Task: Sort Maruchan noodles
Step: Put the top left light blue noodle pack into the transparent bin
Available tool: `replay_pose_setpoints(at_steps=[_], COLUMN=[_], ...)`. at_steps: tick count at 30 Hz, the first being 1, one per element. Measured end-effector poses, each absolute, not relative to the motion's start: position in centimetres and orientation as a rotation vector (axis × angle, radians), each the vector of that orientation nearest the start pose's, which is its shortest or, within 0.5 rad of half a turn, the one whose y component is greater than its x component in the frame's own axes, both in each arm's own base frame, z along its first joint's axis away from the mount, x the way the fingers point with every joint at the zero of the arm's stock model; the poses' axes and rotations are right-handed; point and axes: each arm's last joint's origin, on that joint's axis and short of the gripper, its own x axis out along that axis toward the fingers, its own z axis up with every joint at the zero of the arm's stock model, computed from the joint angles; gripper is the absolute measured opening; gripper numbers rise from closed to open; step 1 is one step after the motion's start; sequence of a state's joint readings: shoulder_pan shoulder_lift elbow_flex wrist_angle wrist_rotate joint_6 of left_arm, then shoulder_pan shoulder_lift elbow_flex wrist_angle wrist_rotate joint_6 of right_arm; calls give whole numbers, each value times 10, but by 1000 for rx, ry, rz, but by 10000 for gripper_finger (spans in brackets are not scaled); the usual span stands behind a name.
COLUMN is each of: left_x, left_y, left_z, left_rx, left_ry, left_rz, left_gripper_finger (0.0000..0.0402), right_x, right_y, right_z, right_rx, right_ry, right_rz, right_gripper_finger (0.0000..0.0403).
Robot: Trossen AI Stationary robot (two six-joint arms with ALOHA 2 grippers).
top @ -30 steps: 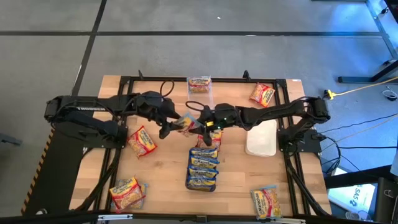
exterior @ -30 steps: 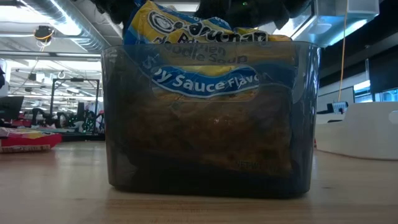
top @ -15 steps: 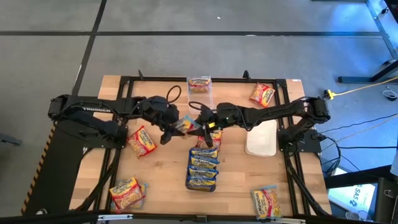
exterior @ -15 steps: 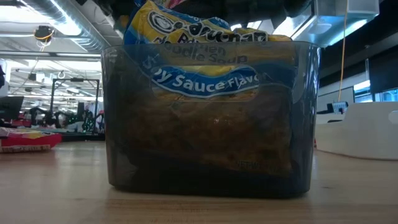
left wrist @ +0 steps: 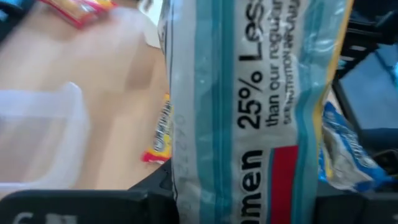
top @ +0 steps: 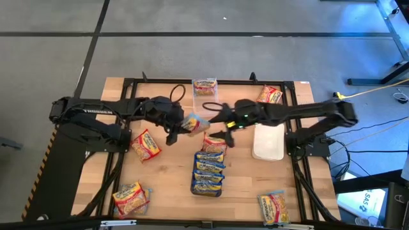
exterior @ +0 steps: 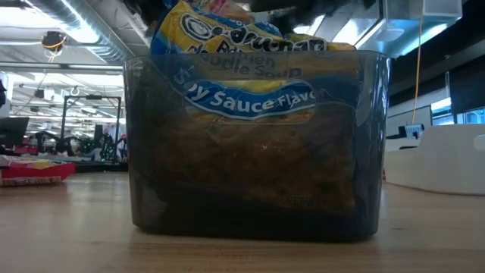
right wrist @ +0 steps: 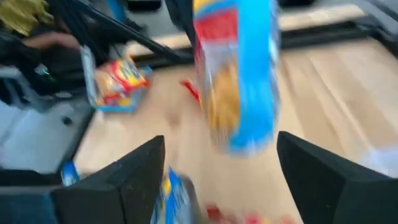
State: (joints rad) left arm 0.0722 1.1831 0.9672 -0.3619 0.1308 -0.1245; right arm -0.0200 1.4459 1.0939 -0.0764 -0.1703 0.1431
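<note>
Holding: the left gripper (top: 179, 126), just left of the frame's centre in the high view, is clenched on a blue-banded packet (top: 194, 123) lifted off the table; the left wrist view shows that packet (left wrist: 261, 106) filling the picture, printed "25% Less".
Right gripper: the right gripper (top: 225, 130) sits just right of the held packet, fingers (right wrist: 118, 186) spread wide and grasping nothing; in its wrist view the blue packet (right wrist: 239, 81) hangs between and beyond them, blurred.
Tub: a clear tub (top: 208, 171) stands in the lower centre of the high view, blue soy sauce packets (exterior: 250, 98) stacked upright inside and poking above its rim (exterior: 258, 54) in the low view.
Loose packets: one (top: 146, 145) left of the tub, a pair (top: 131, 197) at the lower left, one (top: 273, 207) at the lower right, one (top: 270, 95) at the upper right.
Top centre: a packet (top: 204, 86) lies at the table's far edge, seemingly in a clear container.
White tray: the white tray (top: 269, 142) rests right of the tub, under the right arm.
Table: the wooden table (top: 172, 172) carries all of it.
</note>
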Motion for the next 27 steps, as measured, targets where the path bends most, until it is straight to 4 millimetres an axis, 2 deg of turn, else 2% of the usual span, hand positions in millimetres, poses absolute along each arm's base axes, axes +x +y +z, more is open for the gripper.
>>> replay_pose_setpoints(at_steps=[5, 9, 12, 15, 21, 27], left_x=[257, 270, 283, 299, 324, 339], left_y=[26, 46, 68, 95, 150, 200], left_z=[309, 305, 302, 298, 307, 312], left_rx=[-95, -70, -46, -36, -24, -59], left_ry=[572, 625, 717, 818, 934, 978], left_rz=[82, 129, 167, 209, 241, 212], left_gripper_finger=[118, 118, 118, 118, 119, 119], right_x=[279, 254, 241, 236, 232, 232], right_y=[-4, -7, -7, -9, -9, -9], right_z=[310, 297, 282, 270, 257, 248], right_rx=[138, 130, 90, 77, 62, 78], right_ry=[588, 658, 693, 713, 727, 731], right_rz=[-25, -125, -149, -185, -213, -206], right_gripper_finger=[291, 291, 291, 291, 292, 292])
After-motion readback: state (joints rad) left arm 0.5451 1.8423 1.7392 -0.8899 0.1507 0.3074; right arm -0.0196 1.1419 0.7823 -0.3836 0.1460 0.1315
